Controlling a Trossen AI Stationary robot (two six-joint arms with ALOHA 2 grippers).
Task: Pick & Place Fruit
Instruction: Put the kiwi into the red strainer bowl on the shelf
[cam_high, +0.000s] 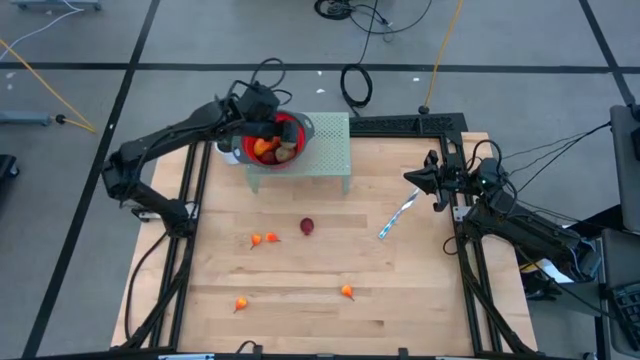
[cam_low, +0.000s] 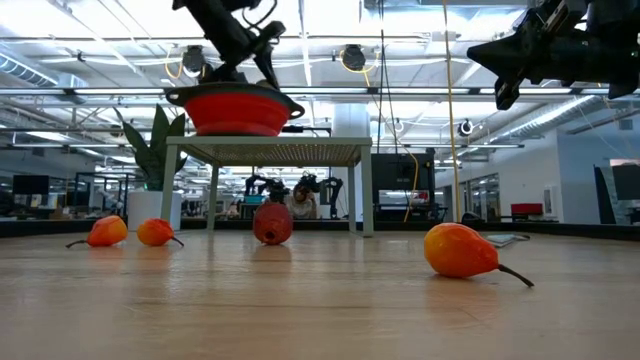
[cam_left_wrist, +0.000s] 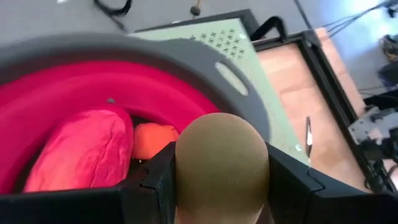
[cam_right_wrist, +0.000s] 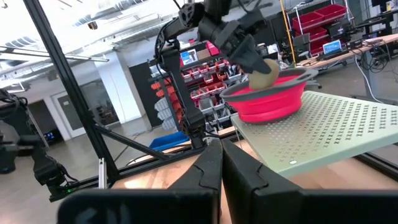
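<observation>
- The left gripper (cam_high: 268, 128) hangs over the round red collapsible bowl with a grey rim (cam_high: 303, 127), which stands on a pale green perforated stand (cam_high: 335, 150) at about 12 o'clock on the wooden table (cam_high: 320, 300). Its fingers are clamped on a brownish-green oval toy fruit (cam_left_wrist: 222, 163), held just above the bowl's opening and, by the look of it, about to be let go.
- Already in the bowl: a big red-orange oval fruit (cam_left_wrist: 84, 152) and a small orange piece (cam_left_wrist: 155, 139) beside it; the high view shows a brownish piece there too.
- Still on the table: a dark red round fruit (cam_high: 307, 227) near the centre, a pair of tiny orange pieces (cam_high: 264, 239) close together just to its 9 o'clock side, one orange piece at about 7 o'clock (cam_high: 241, 303), and another at about 6 o'clock (cam_high: 347, 292).
- A slim blue-and-white stick (cam_high: 395, 217) lies toward 3 o'clock; it is no fruit.
- The right gripper (cam_high: 417, 178) waits raised at the table's 3 o'clock edge, fingers drawn together on nothing.
- My judgement: roughly half done, with this drop plus five loose fruits left.
</observation>
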